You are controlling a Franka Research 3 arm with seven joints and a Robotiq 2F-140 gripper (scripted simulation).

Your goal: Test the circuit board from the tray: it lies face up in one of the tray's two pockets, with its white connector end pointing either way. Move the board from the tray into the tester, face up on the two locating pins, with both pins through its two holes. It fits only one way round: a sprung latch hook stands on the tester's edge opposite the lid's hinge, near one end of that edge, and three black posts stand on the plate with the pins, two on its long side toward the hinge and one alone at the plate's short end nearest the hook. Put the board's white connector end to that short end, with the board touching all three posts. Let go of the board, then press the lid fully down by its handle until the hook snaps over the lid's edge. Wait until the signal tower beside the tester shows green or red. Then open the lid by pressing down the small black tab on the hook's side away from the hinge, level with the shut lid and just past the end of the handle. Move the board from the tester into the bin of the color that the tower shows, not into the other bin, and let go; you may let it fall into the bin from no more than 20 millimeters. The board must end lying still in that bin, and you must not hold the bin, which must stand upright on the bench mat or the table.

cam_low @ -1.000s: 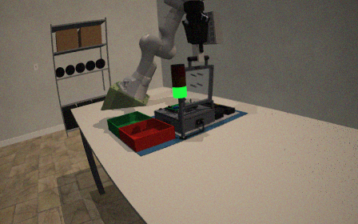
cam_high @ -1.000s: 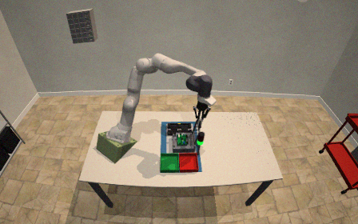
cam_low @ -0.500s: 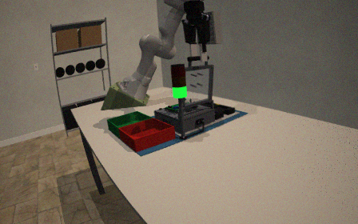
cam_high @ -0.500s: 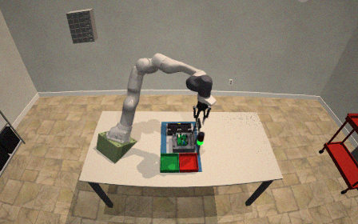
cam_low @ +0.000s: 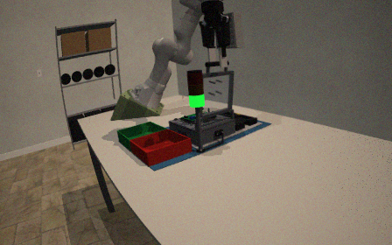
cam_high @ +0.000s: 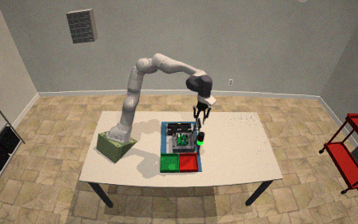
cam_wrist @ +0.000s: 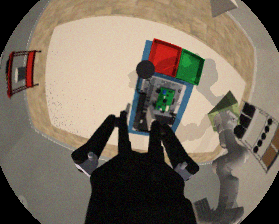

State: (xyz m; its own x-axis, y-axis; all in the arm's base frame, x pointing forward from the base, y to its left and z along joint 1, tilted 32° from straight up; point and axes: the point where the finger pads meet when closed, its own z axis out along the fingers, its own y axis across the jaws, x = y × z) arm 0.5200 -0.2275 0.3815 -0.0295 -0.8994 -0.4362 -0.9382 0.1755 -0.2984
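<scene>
The green circuit board (cam_high: 183,140) (cam_wrist: 164,99) lies in the tester (cam_high: 177,149) (cam_low: 206,127) (cam_wrist: 150,106). The tester's clear lid (cam_low: 231,92) stands raised upright. The signal tower (cam_high: 200,141) (cam_low: 195,100) (cam_wrist: 144,70) beside the tester glows green. My gripper (cam_high: 200,117) (cam_low: 217,61) (cam_wrist: 138,109) hangs just above the raised lid's top edge, its fingers partly apart with nothing between them. The green bin (cam_high: 169,162) (cam_low: 136,129) (cam_wrist: 190,67) and the red bin (cam_high: 188,162) (cam_low: 160,146) (cam_wrist: 164,52) stand side by side in front of the tester, both empty.
The black tray (cam_high: 175,128) (cam_low: 247,120) lies behind the tester on the blue bench mat (cam_low: 252,129). The arm's green base block (cam_high: 114,147) (cam_low: 132,107) stands at the table's left. A red cart (cam_high: 354,154) stands off the table to the right.
</scene>
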